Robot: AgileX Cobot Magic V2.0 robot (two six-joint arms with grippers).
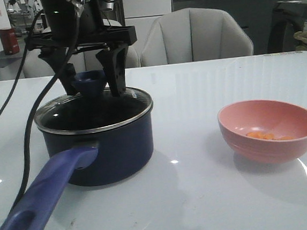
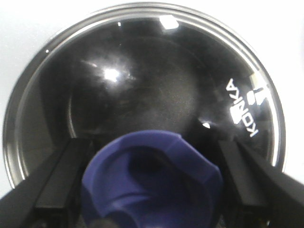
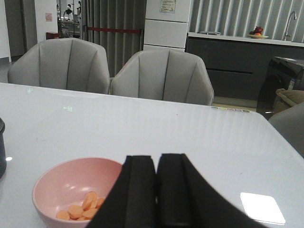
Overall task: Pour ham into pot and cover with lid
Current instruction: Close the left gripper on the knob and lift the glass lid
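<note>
Grey chairs stand behind a white tabletop (image 1: 214,196), where the pot (image 1: 100,146) sits at left of the front frame, handle running toward the lower-left corner, with the lid (image 1: 94,112) on its rim. The left tool (image 1: 91,82) hangs over it, fingers apart on either side of the blue knob (image 2: 152,183). Ham (image 1: 268,135) lies in the pink bowl (image 1: 270,129) at right, just below the right tool (image 3: 156,190), whose fingers are pressed together on nothing, so the pour seems undone and the right arm is nearer.
</note>
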